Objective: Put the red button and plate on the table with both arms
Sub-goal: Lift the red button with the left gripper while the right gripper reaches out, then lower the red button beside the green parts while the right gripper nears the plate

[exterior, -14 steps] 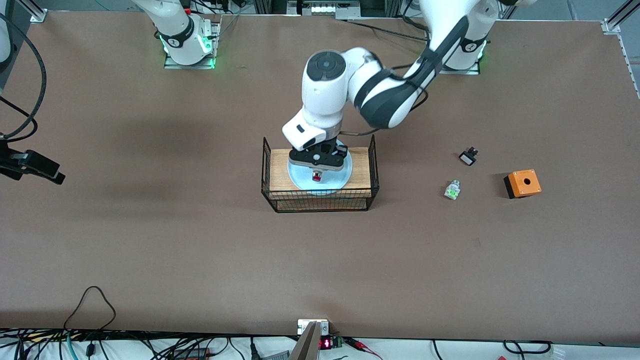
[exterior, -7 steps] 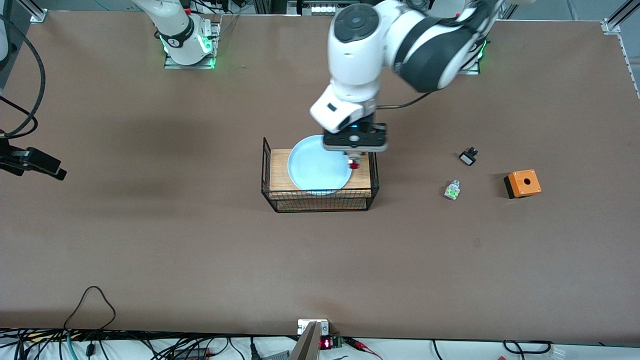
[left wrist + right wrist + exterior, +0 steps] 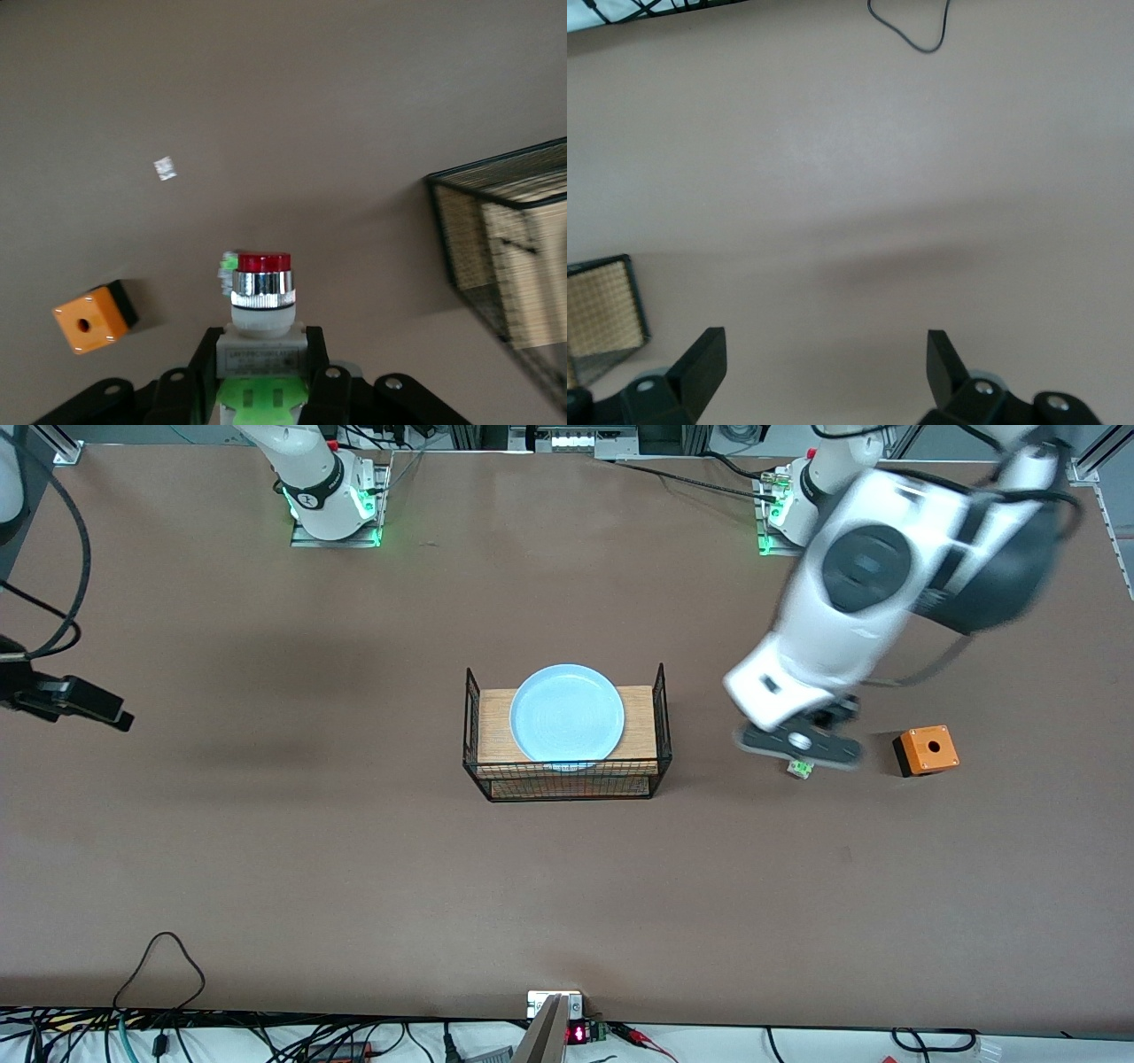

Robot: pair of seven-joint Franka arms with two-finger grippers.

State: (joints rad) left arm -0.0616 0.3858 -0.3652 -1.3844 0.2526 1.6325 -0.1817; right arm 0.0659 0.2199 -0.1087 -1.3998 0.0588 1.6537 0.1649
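My left gripper (image 3: 802,747) is shut on the red button (image 3: 262,292): its fingers clamp the white-and-green body, and the red cap sticks out past them. It hangs over the brown table (image 3: 354,868) between the wire rack and the orange box, directly above a green-and-white part (image 3: 800,770). The pale-blue plate (image 3: 567,713) lies on the rack's wooden top. My right gripper (image 3: 824,372) is open and empty, and waits over the table at the right arm's end (image 3: 97,710).
The black wire rack (image 3: 567,779) stands mid-table; it also shows in the left wrist view (image 3: 505,257) and the right wrist view (image 3: 598,305). An orange box with a hole (image 3: 926,749) sits toward the left arm's end. Cables run along the table's near edge.
My left gripper has lifted the red button off the plate and carried it toward the left arm's end, to above the green-and-white part. The plate is uncovered. The right arm barely moved.
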